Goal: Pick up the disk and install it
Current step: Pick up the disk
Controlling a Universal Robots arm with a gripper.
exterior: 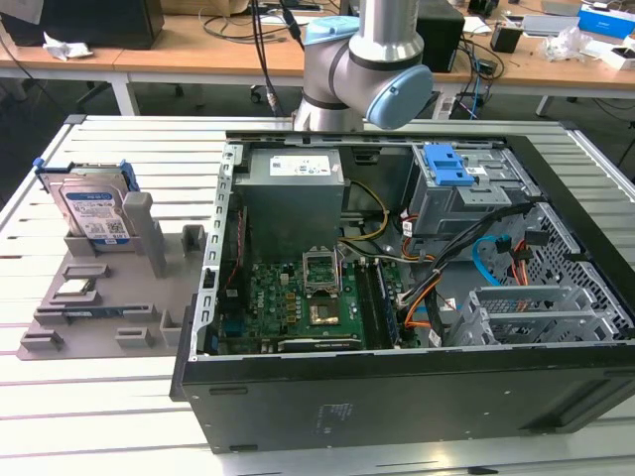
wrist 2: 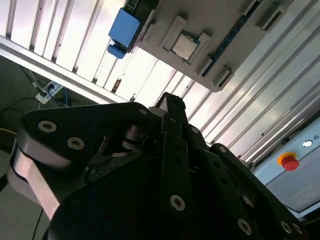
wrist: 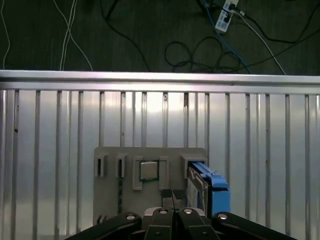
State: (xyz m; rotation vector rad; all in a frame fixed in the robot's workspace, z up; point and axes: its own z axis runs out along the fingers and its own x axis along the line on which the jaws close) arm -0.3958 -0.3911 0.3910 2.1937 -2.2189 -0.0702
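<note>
The disk (exterior: 94, 213) stands on edge in a slot at the back of a grey holder plate (exterior: 99, 297), to the exterior view's left of the open computer case. It is silver with a white and blue label and a bright blue frame. In both wrist views the disk (wrist: 212, 184) (wrist 2: 124, 27) shows from high above by its blue edge. My gripper (wrist: 172, 196) (wrist 2: 172, 101) hangs well above the holder plate, fingers shut and holding nothing, apart from the disk.
An open black computer case (exterior: 397, 397) lies on the slatted metal table (exterior: 99, 416), with a motherboard (exterior: 298, 297), a grey power supply (exterior: 293, 188), a drive cage carrying a blue latch (exterior: 446, 164) and loose cables. A processor chip (wrist: 148, 170) rests on the holder plate. A red button (wrist 2: 289, 162) sits at the table edge.
</note>
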